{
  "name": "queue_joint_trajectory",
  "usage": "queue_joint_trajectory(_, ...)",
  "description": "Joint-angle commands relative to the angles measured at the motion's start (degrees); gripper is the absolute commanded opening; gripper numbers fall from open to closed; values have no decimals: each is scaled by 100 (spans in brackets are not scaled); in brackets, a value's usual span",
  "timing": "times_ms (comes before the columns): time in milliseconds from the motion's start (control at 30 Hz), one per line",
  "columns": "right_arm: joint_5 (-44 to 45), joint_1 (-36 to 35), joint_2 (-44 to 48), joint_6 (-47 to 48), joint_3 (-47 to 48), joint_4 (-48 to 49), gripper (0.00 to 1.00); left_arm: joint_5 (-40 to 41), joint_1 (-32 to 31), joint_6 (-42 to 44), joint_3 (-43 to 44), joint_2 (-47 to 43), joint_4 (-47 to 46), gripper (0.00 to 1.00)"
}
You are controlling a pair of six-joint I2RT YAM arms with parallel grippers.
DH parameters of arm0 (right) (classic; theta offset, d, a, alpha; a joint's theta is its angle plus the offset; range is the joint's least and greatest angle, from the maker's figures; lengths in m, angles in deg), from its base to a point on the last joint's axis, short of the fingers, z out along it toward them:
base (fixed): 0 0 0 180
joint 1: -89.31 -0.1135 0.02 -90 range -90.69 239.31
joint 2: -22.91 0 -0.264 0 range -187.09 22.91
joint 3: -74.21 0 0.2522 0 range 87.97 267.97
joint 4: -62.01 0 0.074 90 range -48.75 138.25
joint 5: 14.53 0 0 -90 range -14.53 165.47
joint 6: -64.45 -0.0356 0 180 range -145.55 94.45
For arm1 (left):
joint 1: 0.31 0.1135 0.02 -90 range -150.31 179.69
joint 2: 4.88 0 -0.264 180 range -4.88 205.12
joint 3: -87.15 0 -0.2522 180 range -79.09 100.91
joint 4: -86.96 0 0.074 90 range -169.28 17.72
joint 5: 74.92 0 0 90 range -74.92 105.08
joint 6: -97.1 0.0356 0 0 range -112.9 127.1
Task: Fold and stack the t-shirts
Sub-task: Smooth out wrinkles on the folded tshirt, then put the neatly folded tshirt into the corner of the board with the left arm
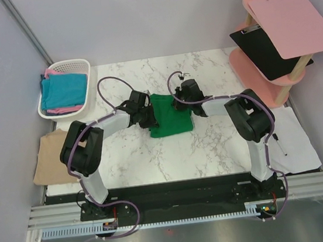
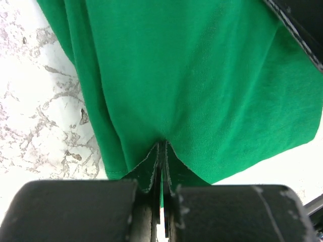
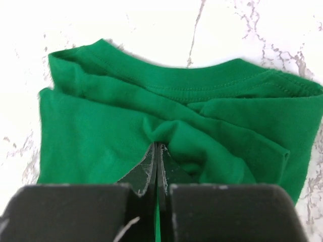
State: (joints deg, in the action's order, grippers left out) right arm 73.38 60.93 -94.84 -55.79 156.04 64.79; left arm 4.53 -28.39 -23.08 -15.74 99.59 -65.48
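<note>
A bright green t-shirt [image 1: 170,117] lies folded into a small bundle on the marble table [image 1: 211,144], between my two grippers. At the bundle's left side, my left gripper [image 1: 148,114] is shut on the cloth's edge. The left wrist view shows the green t-shirt [image 2: 202,80] pinched between the closed tips of the left gripper [image 2: 162,145]. My right gripper [image 1: 181,103] is shut on the bundle's right side. Seen from the right wrist, the right gripper [image 3: 156,145] pinches a fold below the collar of the green t-shirt [image 3: 101,131]. A tan t-shirt [image 1: 50,158] lies at the table's left edge.
A white basket [image 1: 82,66] at the back left holds teal [image 1: 62,90] and pink [image 1: 60,110] t-shirts. A pink stand [image 1: 262,73] with a black clipboard [image 1: 262,49] and a pink clipboard [image 1: 291,22] is at the back right. White paper [image 1: 296,140] with a pen [image 1: 278,143] lies front right.
</note>
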Motion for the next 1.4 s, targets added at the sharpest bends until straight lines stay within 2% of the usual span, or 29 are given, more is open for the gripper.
queue_joint_trajectory(0, -317, 61, 734, 492, -250, 270, 13, 263, -49, 125, -68, -320, -71, 4)
queue_joint_trajectory(67, -319, 52, 1069, 606, -521, 280, 21, 560, -49, 257, -191, -758, -27, 16)
queue_joint_trajectory(100, -179, 61, 1471, 633, -636, 228, 27, 702, -49, 318, -235, -918, -27, 44)
queue_joint_trajectory(167, 32, 52, 1868, 747, -961, 131, 36, 965, -40, 450, -279, -1121, 34, 75)
queue_joint_trajectory(200, 190, 52, 2218, 852, -1041, -69, 42, 1036, -31, 468, -245, -1217, 104, 78)
queue_joint_trajectory(300, 708, 52, 2790, 1063, -1401, -343, 49, 1248, 4, 512, -95, -1043, 289, 82)
queue_joint_trajectory(467, 1113, 61, 3398, 1239, -1902, -703, 52, 1336, 48, 372, 107, -472, 228, 82)
queue_joint_trajectory(633, 1281, 105, 3786, 1249, -2280, -845, 52, 1424, 92, 258, 300, 266, 79, 82)
queue_joint_trajectory(767, 1360, 131, 4075, 1275, -2413, -950, 53, 1292, 100, 179, 248, 434, -193, 81)
queue_joint_trajectory(900, 1386, 192, 4146, 1257, -2465, -1038, 53, 1081, 92, 100, 291, 671, -325, 74)
queue_joint_trajectory(967, 1395, 219, 4164, 1240, -2492, -1073, 54, 792, 83, 56, 327, 872, -352, 64)
queue_joint_trajectory(1000, 1395, 254, 4173, 1222, -2501, -1082, 54, 730, 66, 47, 379, 935, -361, 55)
queue_joint_trajectory(1033, 1395, 254, 4182, 1222, -2509, -1100, 54, 599, 57, 55, 406, 1014, -352, 29)
queue_joint_trajectory(1100, 1395, 289, 4208, 1205, -2518, -1109, 54, 484, 48, 90, 441, 1172, -308, 3)
queue_joint_trajectory(1200, 1351, 324, 4261, 1205, -2509, -1170, 55, 509, 39, 108, 398, 1086, -177, 2)
queue_joint_trajectory(1367, 1158, 333, 4366, 1187, -2518, -1231, 55, 1228, 83, 406, 414, 348, 666, 2)
